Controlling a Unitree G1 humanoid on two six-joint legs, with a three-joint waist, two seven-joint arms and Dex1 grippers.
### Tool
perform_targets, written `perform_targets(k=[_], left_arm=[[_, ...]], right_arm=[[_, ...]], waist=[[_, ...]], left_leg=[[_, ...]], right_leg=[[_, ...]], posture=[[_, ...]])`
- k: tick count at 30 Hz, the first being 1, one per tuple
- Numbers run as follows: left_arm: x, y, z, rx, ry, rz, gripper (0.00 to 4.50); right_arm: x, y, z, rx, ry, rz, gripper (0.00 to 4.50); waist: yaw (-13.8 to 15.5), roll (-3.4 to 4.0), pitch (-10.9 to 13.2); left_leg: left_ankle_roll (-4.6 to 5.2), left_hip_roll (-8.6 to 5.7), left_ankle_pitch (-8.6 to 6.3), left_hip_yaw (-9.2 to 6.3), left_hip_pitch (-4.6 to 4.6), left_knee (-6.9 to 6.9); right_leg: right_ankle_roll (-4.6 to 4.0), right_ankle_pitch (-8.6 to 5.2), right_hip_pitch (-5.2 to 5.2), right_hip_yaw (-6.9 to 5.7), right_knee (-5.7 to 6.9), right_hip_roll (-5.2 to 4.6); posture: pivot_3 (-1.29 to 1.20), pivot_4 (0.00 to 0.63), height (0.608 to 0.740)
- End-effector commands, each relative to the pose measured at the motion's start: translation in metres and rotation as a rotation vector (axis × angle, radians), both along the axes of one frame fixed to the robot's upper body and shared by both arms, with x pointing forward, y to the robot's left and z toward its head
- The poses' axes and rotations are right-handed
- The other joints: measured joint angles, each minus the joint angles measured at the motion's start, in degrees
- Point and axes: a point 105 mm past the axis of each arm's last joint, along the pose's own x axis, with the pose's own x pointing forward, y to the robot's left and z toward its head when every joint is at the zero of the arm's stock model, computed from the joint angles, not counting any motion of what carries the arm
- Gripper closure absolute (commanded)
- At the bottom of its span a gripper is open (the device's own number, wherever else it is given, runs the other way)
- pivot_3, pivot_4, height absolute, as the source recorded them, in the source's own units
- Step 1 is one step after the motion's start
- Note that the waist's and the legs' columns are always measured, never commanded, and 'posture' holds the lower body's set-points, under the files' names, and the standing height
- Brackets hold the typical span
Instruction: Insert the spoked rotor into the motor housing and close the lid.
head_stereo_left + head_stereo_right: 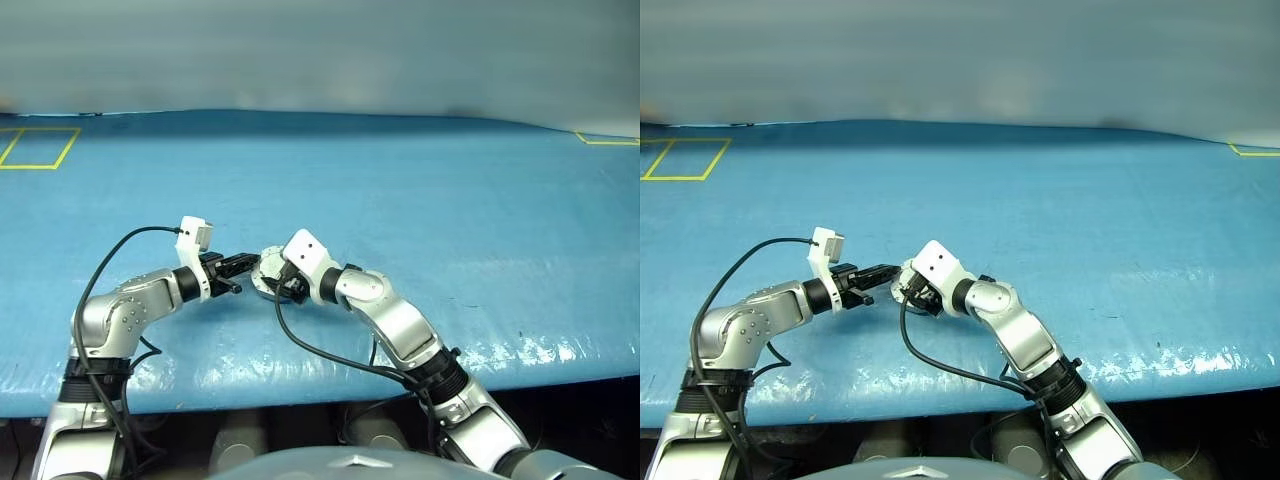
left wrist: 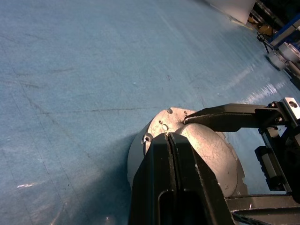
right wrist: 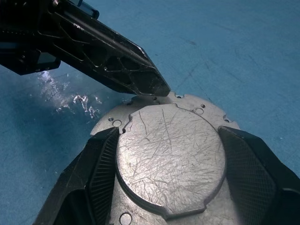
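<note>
The motor housing (image 3: 171, 161), a round grey metal disc with its plain scratched face showing, rests on the near middle of the blue table (image 1: 450, 200). The right gripper (image 3: 171, 187) has only the raised round lid on top clamped across its width, one black finger on each side. The left gripper (image 2: 169, 138) comes in from the left with its two fingers pressed together, holding nothing, their tip touching the housing's rim. Yellow tape outlines (image 1: 38, 147) lie at the far left.
</note>
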Motion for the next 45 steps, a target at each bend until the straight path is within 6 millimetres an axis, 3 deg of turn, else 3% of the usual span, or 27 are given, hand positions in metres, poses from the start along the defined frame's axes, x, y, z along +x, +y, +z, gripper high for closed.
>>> perform_targets(k=[1, 11, 15, 17, 23, 28, 34, 45], left_arm=[[0.000, -0.003, -0.005, 0.053, 0.020, -0.040, 4.50], [-0.004, -0.007, -0.013, 0.070, 0.042, -0.066, 4.50], [-0.004, -0.009, -0.014, 0.087, 0.036, -0.089, 4.50], [-0.004, -0.009, -0.014, 0.083, 0.034, -0.090, 4.50], [-0.002, -0.010, -0.013, 0.090, 0.016, -0.104, 4.50], [0.000, -0.011, -0.013, 0.100, 0.005, -0.113, 4.50], [0.000, -0.011, -0.013, 0.104, -0.010, -0.125, 4.50], [-0.002, -0.010, -0.014, 0.106, -0.016, -0.127, 4.50]], right_arm=[[0.002, -0.008, -0.009, -0.029, 0.023, -0.036, 1.47], [-0.006, -0.008, -0.008, 0.020, 0.071, -0.005, 1.47], [-0.013, -0.021, -0.014, 0.010, 0.108, -0.023, 0.14], [-0.015, -0.028, -0.013, 0.030, 0.118, -0.043, 0.06], [-0.022, -0.055, 0.015, 0.235, 0.180, -0.126, 0.06], [-0.022, -0.066, 0.030, 0.534, 0.379, -0.254, 0.06], [-0.031, -0.053, 0.022, 0.766, 0.696, -0.305, 0.06], [-0.035, -0.032, 0.006, 0.923, 0.963, -0.302, 0.06]], waist=[[0.1, -0.01, 0.0], [0.7, 0.00, 0.0], [1.2, -0.02, -0.1], [1.4, -0.02, -0.1], [1.6, -0.02, -0.1], [1.6, 0.01, 0.0], [1.8, 0.05, 0.0], [1.3, 0.06, 0.0]], left_leg=[[0.00, 0.00, 0.00, 0.00, 0.00, 0.00], [-0.01, 0.01, 0.00, -0.01, 0.02, -0.02], [0.00, 0.00, 0.00, -0.03, 0.00, -0.15], [0.00, 0.00, 0.00, -0.03, 0.00, -0.19], [0.00, -0.01, 0.00, -0.02, 0.00, -0.18], [-0.01, 0.01, 0.01, -0.03, -0.01, -0.18], [-0.01, 0.07, 0.01, -0.10, -0.07, -0.28], [0.04, -0.01, -0.02, -0.06, -0.05, -0.32]], right_leg=[[0.00, 0.00, 0.00, 0.00, 0.00, -0.01], [-0.01, -0.01, 0.03, 0.01, -0.02, -0.06], [-0.02, -0.02, 0.02, 0.01, -0.08, -0.12], [-0.02, -0.03, 0.02, 0.00, -0.12, -0.13], [-0.02, -0.05, 0.04, 0.00, -0.14, -0.11], [-0.23, -0.17, 0.01, 0.00, -0.11, -0.05], [-0.21, -0.14, -0.03, -0.04, -0.14, -0.22], [-0.11, -0.19, 0.02, -0.06, -0.17, -0.26]], posture=[[0.00, 0.150, 0.740], [0.00, 0.150, 0.740], [0.00, 0.150, 0.740], [0.00, 0.150, 0.740], [0.00, 0.150, 0.740], [0.00, 0.150, 0.740], [0.00, 0.150, 0.740], [0.00, 0.150, 0.740]])
